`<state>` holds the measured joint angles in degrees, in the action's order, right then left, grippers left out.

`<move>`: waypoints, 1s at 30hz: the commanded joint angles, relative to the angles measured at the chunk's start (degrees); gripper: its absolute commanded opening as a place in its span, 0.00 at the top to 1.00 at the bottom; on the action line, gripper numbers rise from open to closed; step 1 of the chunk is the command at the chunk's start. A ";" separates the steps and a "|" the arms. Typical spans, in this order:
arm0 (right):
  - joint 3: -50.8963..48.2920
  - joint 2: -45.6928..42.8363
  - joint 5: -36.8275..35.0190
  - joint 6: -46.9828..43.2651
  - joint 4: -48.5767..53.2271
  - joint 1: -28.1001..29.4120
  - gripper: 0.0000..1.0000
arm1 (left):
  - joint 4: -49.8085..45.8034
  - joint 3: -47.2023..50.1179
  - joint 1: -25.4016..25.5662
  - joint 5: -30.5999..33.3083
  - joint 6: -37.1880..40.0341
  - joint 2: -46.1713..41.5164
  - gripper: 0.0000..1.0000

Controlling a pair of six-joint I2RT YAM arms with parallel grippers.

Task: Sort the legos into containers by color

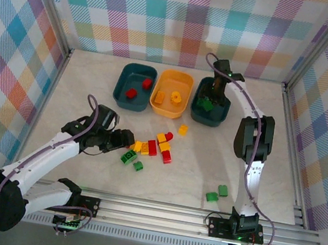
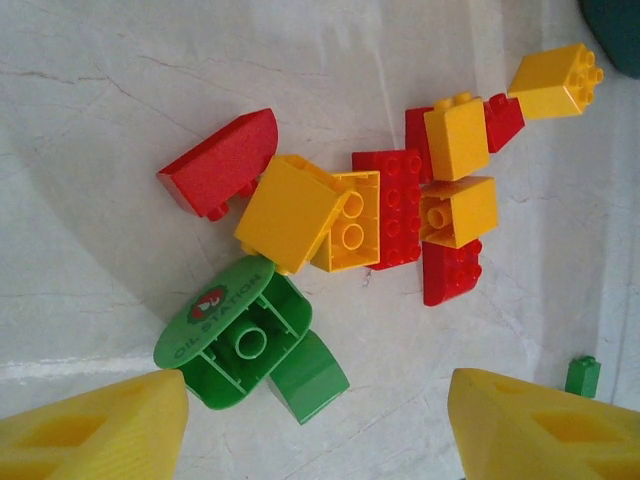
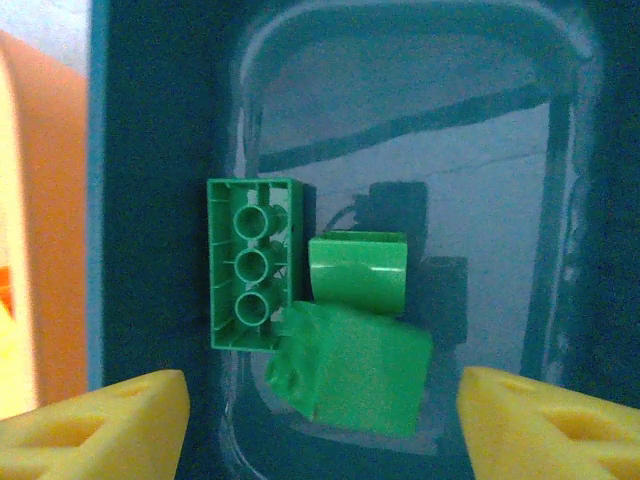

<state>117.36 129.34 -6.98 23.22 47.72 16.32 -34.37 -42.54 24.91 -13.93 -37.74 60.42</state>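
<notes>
Loose legos (image 1: 153, 148) in red, yellow and green lie clustered mid-tabletop (image 1: 94, 85), with two stray green bricks (image 1: 217, 193) well apart at their 5 o'clock. At 12 o'clock three tubs stand in a row: the left teal tub (image 1: 118, 92) holds red bricks (image 1: 131, 93), the orange-yellow tub (image 1: 167, 114) holds yellow bricks (image 1: 175, 96), and the right teal tub (image 3: 150, 150) holds three green bricks (image 3: 255, 262). The right hand (image 3: 320, 425) hangs over that tub, fingers apart and empty. The left hand (image 2: 320, 430) hovers at the cluster's 9 o'clock edge, fingers apart
</notes>
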 commanded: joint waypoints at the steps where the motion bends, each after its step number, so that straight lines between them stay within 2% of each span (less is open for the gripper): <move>1: -1.32 -6.71 -2.00 -1.24 1.72 0.33 0.26 | -1.02 -0.43 0.93 1.36 -0.55 0.57 0.30; 6: -19.74 -21.87 -1.31 -1.20 -6.73 1.67 0.26 | 0.87 -2.84 4.03 2.72 -0.42 2.53 0.31; 9: -32.84 -30.58 0.14 0.85 -11.64 4.89 0.29 | 0.16 -6.17 7.16 5.75 0.06 6.28 0.32; 15: -48.54 -38.90 -0.22 8.75 -16.59 12.83 0.30 | 3.14 -7.50 8.84 8.34 -3.06 10.48 0.33; 18: -52.20 -38.51 0.85 12.87 -20.01 14.31 0.27 | 1.84 -7.50 8.84 12.87 -5.16 10.36 0.33; 21: -51.68 -34.79 4.59 14.98 -21.35 14.53 0.25 | -1.28 -7.73 8.76 18.50 -6.13 8.26 0.32; 24: -50.16 -30.43 6.63 16.30 -23.80 14.88 0.24 | -3.03 -5.59 8.37 23.02 -7.03 3.75 0.23; 28: -46.49 -25.25 6.97 16.70 -24.60 15.15 0.23 | -5.27 -2.68 5.94 24.42 -7.20 -1.37 0.11; 30: -44.01 -22.83 6.39 16.23 -23.80 15.15 0.23 | -6.35 -1.78 4.97 24.07 -6.80 -2.39 0.09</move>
<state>69.47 104.53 -1.50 38.39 25.65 31.14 -36.84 -46.15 31.33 7.46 -44.21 59.27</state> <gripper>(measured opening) 0.767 0.902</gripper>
